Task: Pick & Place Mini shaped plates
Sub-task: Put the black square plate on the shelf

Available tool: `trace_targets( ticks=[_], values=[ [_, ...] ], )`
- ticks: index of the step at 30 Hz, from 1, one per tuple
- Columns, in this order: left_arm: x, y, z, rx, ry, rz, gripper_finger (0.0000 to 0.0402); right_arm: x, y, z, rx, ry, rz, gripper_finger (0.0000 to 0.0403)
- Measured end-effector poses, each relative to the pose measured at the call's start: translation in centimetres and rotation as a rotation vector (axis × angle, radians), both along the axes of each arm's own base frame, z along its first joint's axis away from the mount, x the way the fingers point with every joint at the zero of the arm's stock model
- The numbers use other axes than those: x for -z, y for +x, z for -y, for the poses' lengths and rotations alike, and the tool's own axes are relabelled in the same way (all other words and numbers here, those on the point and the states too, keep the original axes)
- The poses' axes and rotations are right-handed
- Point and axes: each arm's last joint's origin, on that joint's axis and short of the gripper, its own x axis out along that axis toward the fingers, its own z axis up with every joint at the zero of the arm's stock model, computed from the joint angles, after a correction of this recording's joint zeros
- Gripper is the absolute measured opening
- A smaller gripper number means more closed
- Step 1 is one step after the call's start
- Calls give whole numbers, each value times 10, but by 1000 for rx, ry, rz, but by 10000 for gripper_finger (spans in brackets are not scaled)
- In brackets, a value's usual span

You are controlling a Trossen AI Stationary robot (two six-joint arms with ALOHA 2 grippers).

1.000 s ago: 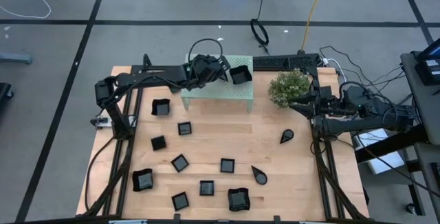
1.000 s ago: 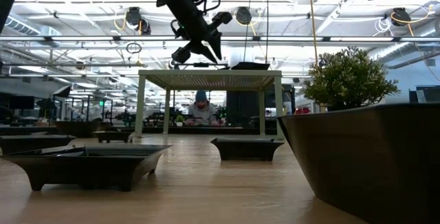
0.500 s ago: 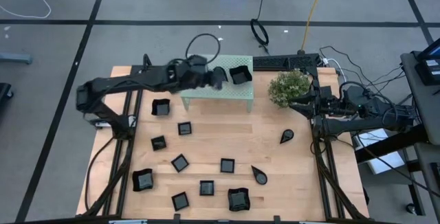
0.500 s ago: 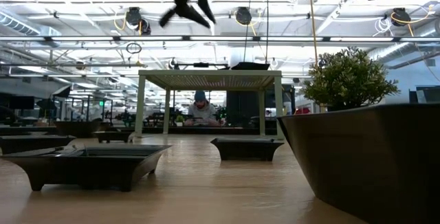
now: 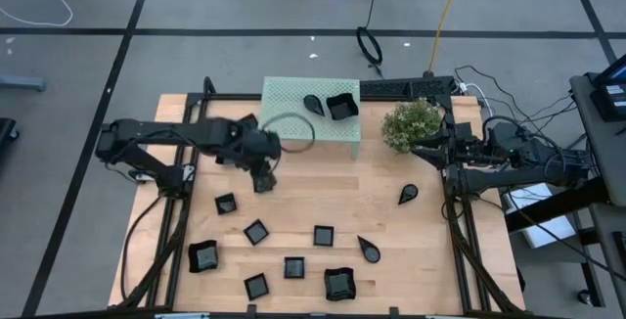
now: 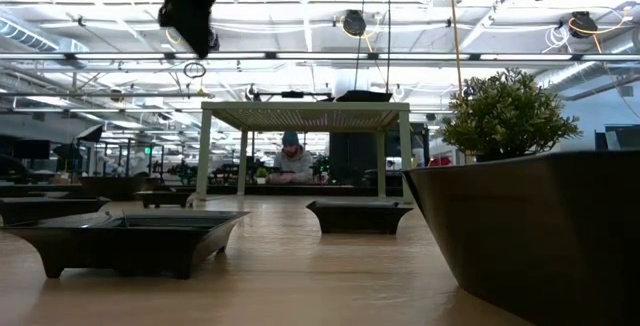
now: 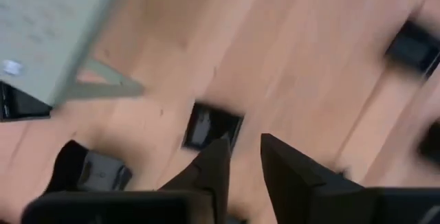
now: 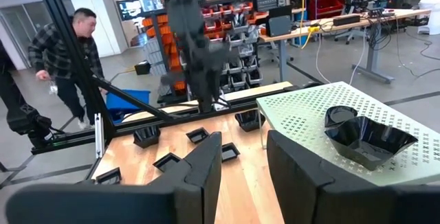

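Note:
Two glossy black plates, a teardrop (image 5: 313, 104) and a curved-rim square (image 5: 340, 107), rest on top of the mint-green stand (image 5: 293, 128). Several more black plates lie on the table, among them small squares (image 5: 255, 231) and teardrops (image 5: 408, 195). My left gripper (image 5: 262, 170) hangs open and empty above the table in front of the stand. Just past its fingertips (image 7: 244, 152) lies a small square plate (image 7: 212, 124). My right gripper (image 5: 423, 149) waits open and empty (image 8: 244, 145) at the table's right, beside the plant.
A bushy green plant (image 5: 411, 123) stands at the back right beside the stand. In the low view a large dark dish (image 6: 530, 226) fills the near right. A person (image 8: 65, 45) stands beyond the table's left side. Bare wood shows at mid-table (image 5: 333, 187).
My left gripper has moved away from over the stand's top and swung toward the table's near-left, and now hangs over the small square plate in front of the stand. The teardrop plate, hidden by the gripper before, now shows on the stand beside the curved-rim plate.

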Motion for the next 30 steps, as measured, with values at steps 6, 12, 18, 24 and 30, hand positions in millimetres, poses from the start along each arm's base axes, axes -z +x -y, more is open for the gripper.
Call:
trace_targets(
  ticks=[6,12,18,24,30],
  values=[
    [54,2,6,163,23,-140,144,0,0,0,0,0,0,105],
    [94,-1,6,298,70,-162,189,0,0,0,0,0,0,105],
    [126,-6,9,398,78,-125,195,0,0,0,0,0,0,105],
    [145,-12,8,363,83,-90,195,0,0,0,0,0,0,105],
    [160,-18,8,323,59,-63,195,0,0,0,0,0,0,105]
  ],
)
